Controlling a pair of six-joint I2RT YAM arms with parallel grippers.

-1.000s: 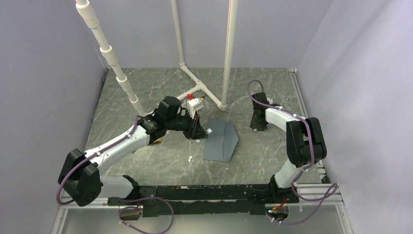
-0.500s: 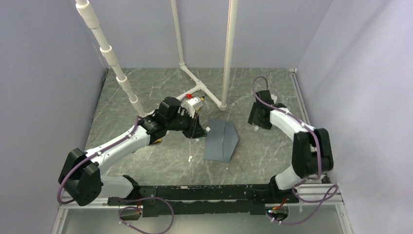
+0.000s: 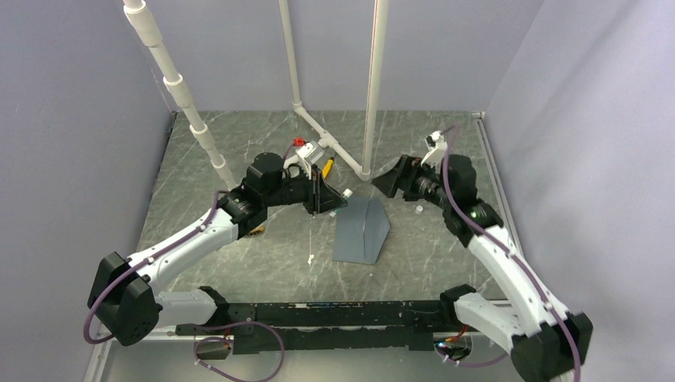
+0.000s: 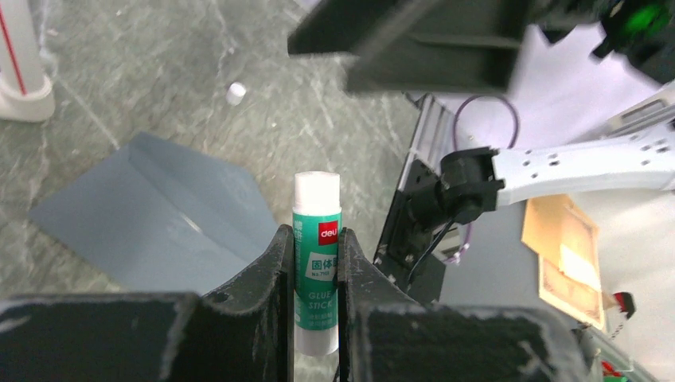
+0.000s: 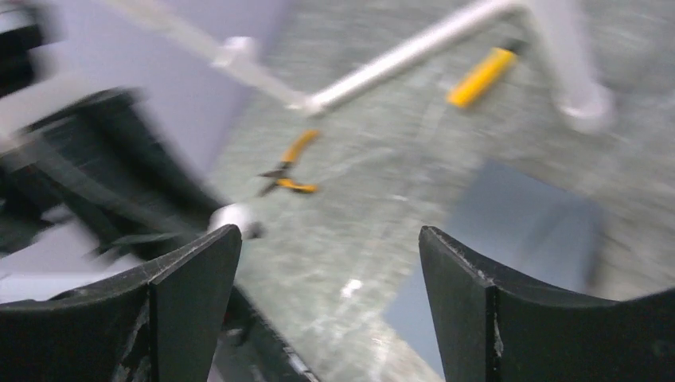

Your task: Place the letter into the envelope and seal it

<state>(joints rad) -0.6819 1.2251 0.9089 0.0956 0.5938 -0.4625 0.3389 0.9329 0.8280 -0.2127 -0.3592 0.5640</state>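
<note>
- Views differ: only L wrist cam reads the glue stick [image 4: 317,263], green label w/ white top, pinched tight between the L gripper [image 4: 316,239] fingers. From overhead I get just its white end [image 3: 347,193].
- Same cam alone catches a tan sheet [image 4: 561,259] w/ dark border, lying off the table past the R arm's base. Can't tell more.
- R wrist cam is blurred, but it alone shows orange-handled pliers [image 5: 286,171] on the marble. A yellow tool [image 5: 481,76] lies near the pipe foot [image 5: 585,99].
- R gripper [image 5: 330,263]: jaws spread wide, nothing between them.
- Envelope [image 3: 362,231] lies flat mid-table, flap open twd the right, just short of the pipe foot [image 3: 365,171].
- Room: envelope is well apart from every table edge, w/ bare marble on its near side. A small cap [image 3: 419,209] sits to its right, apart from it.
- L arm reaches in from the near-left base, wrist level. The L gripper [image 3: 333,200] is at the envelope's far-left corner, stick aimed right.
- R arm stretches up from the near-right base. The R gripper [image 3: 380,181] aims left, facing the L gripper across the envelope's far end, near the pipe foot.
</note>
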